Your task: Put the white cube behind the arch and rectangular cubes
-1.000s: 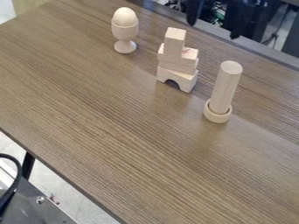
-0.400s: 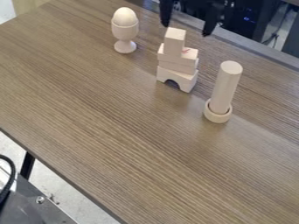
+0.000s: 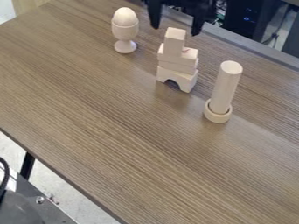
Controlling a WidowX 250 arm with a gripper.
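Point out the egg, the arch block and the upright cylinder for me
Egg [image 3: 125, 16]: camera view, its rounded side.
Arch block [image 3: 186, 80]: camera view, its front right part.
Cylinder [image 3: 224, 90]: camera view, middle of its side.

Gripper: the gripper [image 3: 175, 30] is showing black, its lower part forming a forked shape with two prongs.
Fingers: two long, slim fingers [image 3: 154, 14] are making up the prongs, both wearing the same black and closely matching in form.
Taper: each finger is starting broader at the top and narrowing towards its lower end.
Tips: the ends are finishing small and blunt, keeping the black of the rest.
Upper part: a dark bulk is spanning the space between the fingers' upper ends, its lower outline looking uneven.
Surface: the black is swallowing the finer detail, so joins and fixings are staying too dark to tell.
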